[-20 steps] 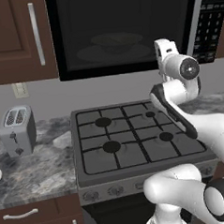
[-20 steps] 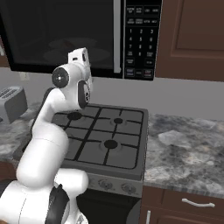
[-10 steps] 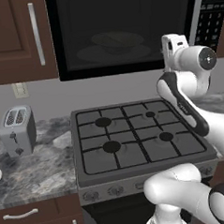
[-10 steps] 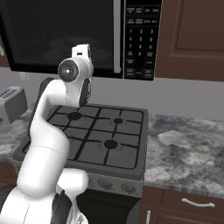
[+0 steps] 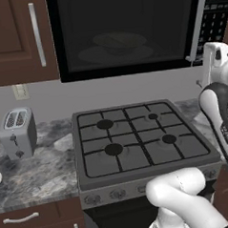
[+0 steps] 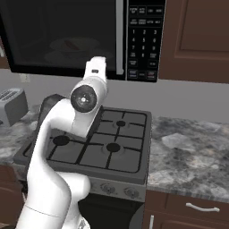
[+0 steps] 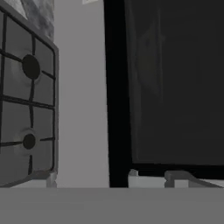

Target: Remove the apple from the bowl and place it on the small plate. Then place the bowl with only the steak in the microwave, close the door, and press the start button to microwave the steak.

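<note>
The microwave door [image 5: 125, 31] is shut. Behind its dark window sits the bowl [image 5: 119, 41] on the big round tray [image 5: 91, 55], and the red steak [image 6: 70, 44] lies in the bowl. The robot's hand is up near the door's silver handle [image 6: 119, 38]. I cannot tell if the end effector is apart or together. Below is the stove [image 5: 137, 143], and a toaster [image 5: 17, 133] stands on the grey surface [image 5: 38, 173].

Arm [image 6: 85, 100] swung right across door [image 5: 125, 31], wrist now near handle [image 6: 120, 38].
</note>
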{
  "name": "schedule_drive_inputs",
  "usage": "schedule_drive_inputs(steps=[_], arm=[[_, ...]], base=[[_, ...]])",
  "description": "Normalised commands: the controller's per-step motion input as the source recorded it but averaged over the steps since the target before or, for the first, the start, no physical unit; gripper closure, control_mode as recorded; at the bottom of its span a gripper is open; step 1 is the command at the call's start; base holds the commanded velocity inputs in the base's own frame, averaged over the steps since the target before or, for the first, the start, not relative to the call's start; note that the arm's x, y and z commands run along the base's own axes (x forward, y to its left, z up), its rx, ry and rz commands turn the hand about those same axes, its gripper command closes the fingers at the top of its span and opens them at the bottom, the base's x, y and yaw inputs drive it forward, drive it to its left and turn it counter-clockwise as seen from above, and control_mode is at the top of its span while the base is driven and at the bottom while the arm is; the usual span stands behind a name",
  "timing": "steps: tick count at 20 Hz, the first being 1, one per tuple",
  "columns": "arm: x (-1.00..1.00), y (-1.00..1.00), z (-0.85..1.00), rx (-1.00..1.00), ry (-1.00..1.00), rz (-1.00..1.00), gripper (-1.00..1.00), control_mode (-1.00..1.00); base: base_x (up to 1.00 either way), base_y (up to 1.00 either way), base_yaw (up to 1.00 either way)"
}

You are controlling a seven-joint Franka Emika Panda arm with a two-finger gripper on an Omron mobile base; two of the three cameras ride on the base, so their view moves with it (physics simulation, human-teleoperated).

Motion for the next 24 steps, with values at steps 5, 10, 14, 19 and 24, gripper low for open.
schedule_drive_inputs(steps=[5, 10, 14, 19, 24], arm=[[-0.71, -0.74, -0.05, 0.08, -0.01, 0.03, -1.0, -1.0], [0.18, -0.07, -0.34, 0.03, 0.0, 0.15, -1.0, -1.0], [0.47, 0.0, -0.35, 0.01, 0.02, 0.14, -1.0, -1.0], [0.3, -0.03, -0.02, 0.02, 0.0, 0.05, -1.0, -1.0], [0.36, -0.01, 0.09, 0.01, 0.0, 0.0, -1.0, -1.0]], base=[[0.0, 0.0, 0.0], [0.0, 0.0, 0.0], [0.0, 0.0, 0.0], [0.0, 0.0, 0.0], [0.0, 0.0, 0.0]])
